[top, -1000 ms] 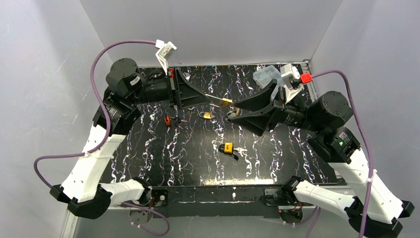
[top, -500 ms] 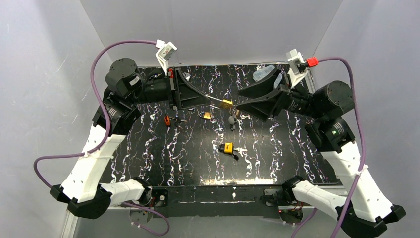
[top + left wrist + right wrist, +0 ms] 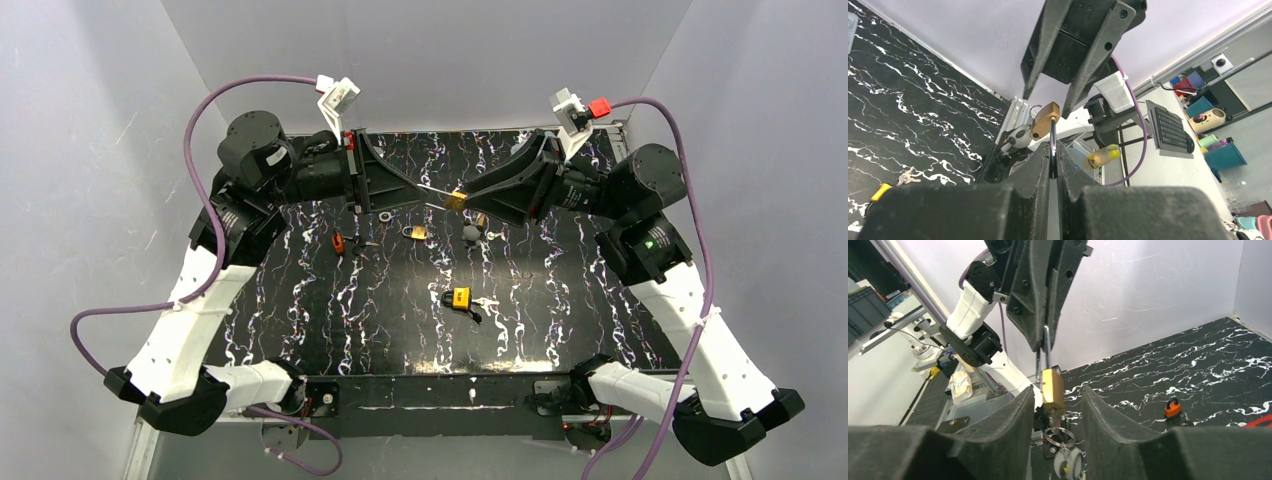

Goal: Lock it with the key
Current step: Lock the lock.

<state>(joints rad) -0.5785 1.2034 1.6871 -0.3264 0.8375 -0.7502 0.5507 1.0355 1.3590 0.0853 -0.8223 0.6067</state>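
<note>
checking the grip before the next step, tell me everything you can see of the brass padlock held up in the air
The brass padlock is a small rectangular gold-coloured metal body with a silver shackle. It hangs in mid-air, shackle sideways, the shackle pinched in the shut left end effector. A key ring dangles beneath it. The right end effector's fingers flank its body, gaps showing on both sides.

We see padlock (image 3: 1052, 387) between right gripper (image 3: 1058, 402) fingers, jaws apart, gap visible on right side. Left gripper (image 3: 1044, 340) pinches its shackle from the side. Keyring (image 3: 1058, 436) dangles below. Orange lock (image 3: 1173, 408) sits on table (image 3: 1208, 360).
</note>
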